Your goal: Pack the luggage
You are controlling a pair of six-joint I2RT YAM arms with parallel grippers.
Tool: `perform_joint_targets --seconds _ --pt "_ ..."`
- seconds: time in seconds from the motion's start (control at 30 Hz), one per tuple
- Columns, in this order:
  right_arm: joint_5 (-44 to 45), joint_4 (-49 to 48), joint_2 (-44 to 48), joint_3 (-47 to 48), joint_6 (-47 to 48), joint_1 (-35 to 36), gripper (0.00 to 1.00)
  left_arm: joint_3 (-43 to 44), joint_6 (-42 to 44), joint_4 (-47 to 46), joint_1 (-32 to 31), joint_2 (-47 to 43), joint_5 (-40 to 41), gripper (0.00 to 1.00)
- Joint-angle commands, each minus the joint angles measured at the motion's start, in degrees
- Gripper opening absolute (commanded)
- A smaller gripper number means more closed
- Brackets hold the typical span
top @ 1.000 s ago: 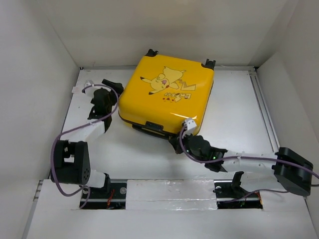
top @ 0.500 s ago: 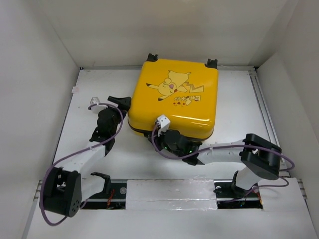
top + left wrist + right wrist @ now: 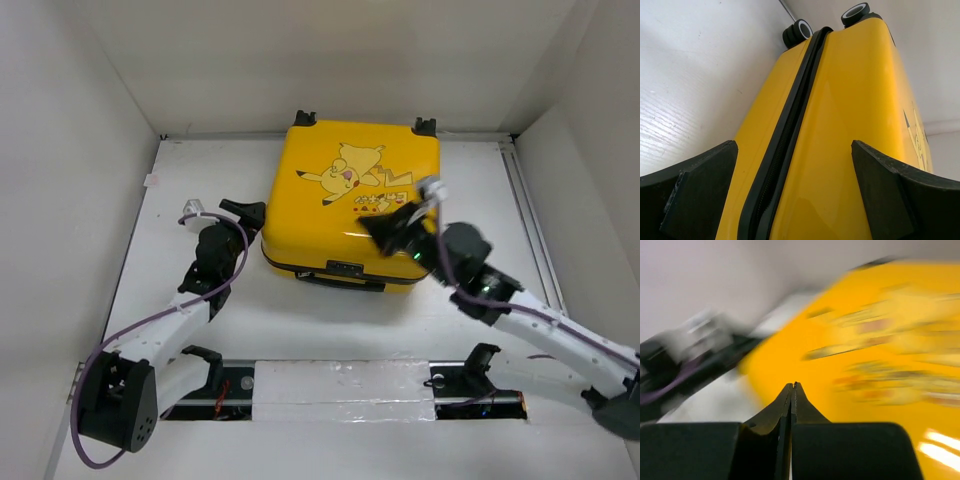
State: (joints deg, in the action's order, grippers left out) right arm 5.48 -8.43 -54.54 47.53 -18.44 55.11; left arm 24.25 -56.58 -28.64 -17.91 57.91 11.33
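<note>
The luggage [image 3: 350, 200] is a yellow hard-shell suitcase with a Pikachu print. It lies flat and closed at the back middle of the table, wheels toward the back wall. My left gripper [image 3: 245, 212] stands open against its left side. In the left wrist view the zipper seam [image 3: 785, 145] and yellow shell [image 3: 850, 110] run between the wide-apart fingers [image 3: 700, 192]. My right gripper [image 3: 372, 226] hovers shut over the lid's front right part with nothing in it. The right wrist view is motion-blurred, with the shut gripper [image 3: 792, 387] before the yellow lid [image 3: 875, 370].
White walls close in the table [image 3: 470, 300] on the left, back and right. Two black-and-white caster wheels [image 3: 799, 31] show at the suitcase's far end. A black handle [image 3: 345, 270] sits on the suitcase's front edge. Both arm bases stand at the near edge.
The suitcase turned square to the back wall and shifted right. My right arm swung from its front edge up over the lid. My left gripper moved in along its left side.
</note>
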Motion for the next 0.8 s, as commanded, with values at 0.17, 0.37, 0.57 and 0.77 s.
perform_joint_targets --seconds 0.17,0.37,0.57,0.77 --pt "0.53 7.2 -1.43 -7.44 -13.72 -50.51 0.0 -0.08 4.63 4.03 -2.57 0.27 -6.24 0.89" --pt "-9.13 0.36 -12.5 -10.09 -15.23 -56.52 0.0 -0.08 5.25 3.51 -2.57 -0.87 -3.77 0.89" --pt "-21.02 -4.85 -28.58 -1.23 -11.11 -49.59 0.0 -2.27 5.25 0.26 -2.57 0.98 -7.99 0.88" --pt "-30.08 3.75 -48.24 22.4 -3.63 -39.39 0.0 -5.43 5.25 0.25 -3.18 -0.95 -9.22 0.86"
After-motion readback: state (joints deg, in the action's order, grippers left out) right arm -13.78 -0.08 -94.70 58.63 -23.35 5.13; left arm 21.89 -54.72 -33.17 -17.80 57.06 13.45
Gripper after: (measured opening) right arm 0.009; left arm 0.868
